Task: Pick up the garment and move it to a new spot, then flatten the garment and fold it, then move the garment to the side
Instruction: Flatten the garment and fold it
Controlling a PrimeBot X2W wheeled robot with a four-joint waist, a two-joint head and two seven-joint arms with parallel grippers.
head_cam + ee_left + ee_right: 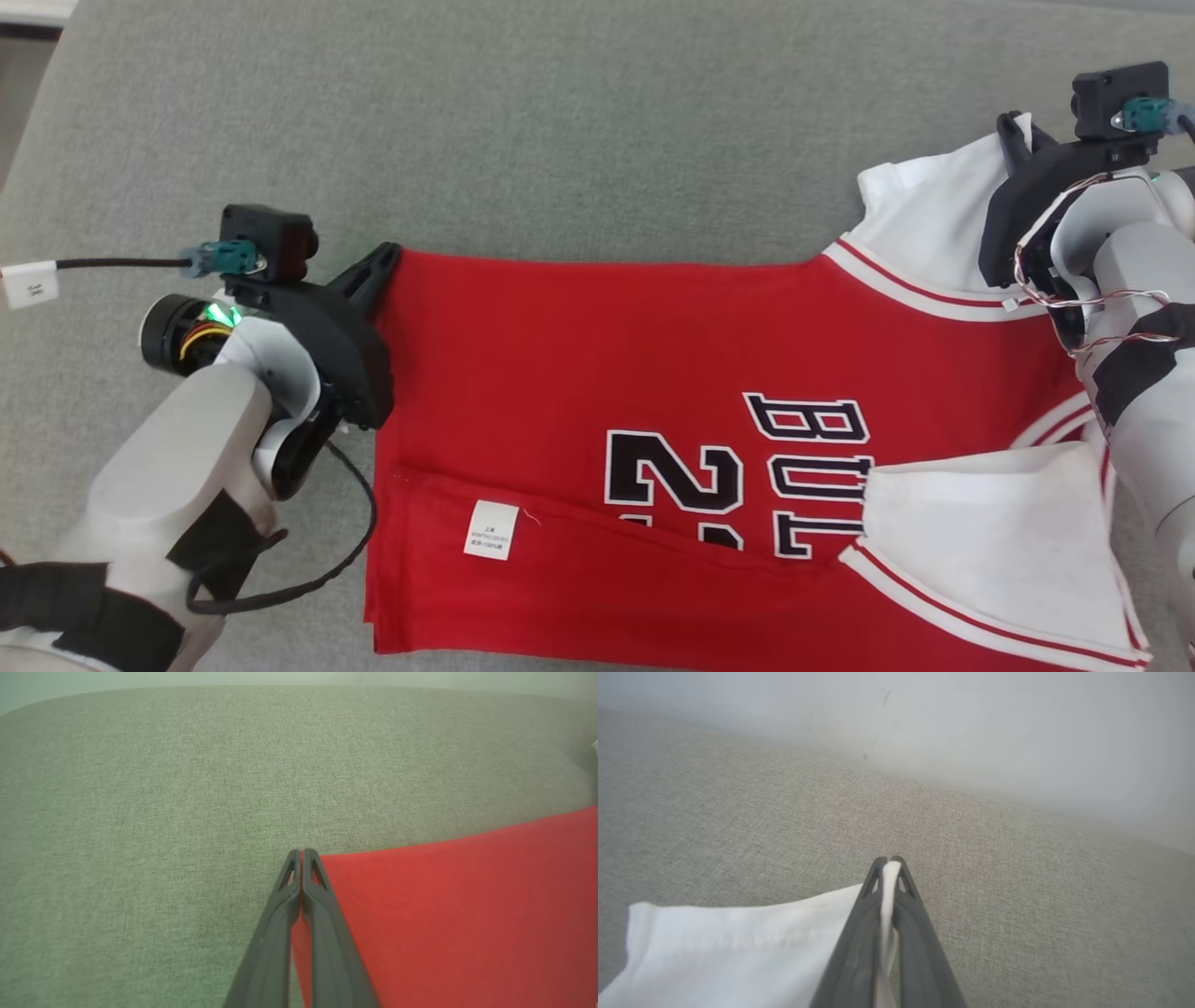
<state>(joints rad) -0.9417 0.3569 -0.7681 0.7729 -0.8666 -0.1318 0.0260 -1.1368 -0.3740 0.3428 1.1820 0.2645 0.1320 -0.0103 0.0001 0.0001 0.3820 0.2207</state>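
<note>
The garment (597, 373) is a red jersey with white sleeves, black lettering and a white label, spread across a grey cushion. My left gripper (385, 254) is shut on the garment's far left hem corner; the left wrist view shows its fingers (301, 855) closed with red cloth (467, 914) pinched between them. My right gripper (1013, 131) is shut on the far white sleeve (934, 210); in the right wrist view a strip of white fabric (891, 882) runs between the closed fingers, and the sleeve (738, 947) lies to their left.
The grey fabric cushion (560, 121) stretches beyond the jersey toward the far side. A pale wall (971, 728) rises behind the cushion in the right wrist view. The near white sleeve (990, 541) lies folded over the red body at lower right.
</note>
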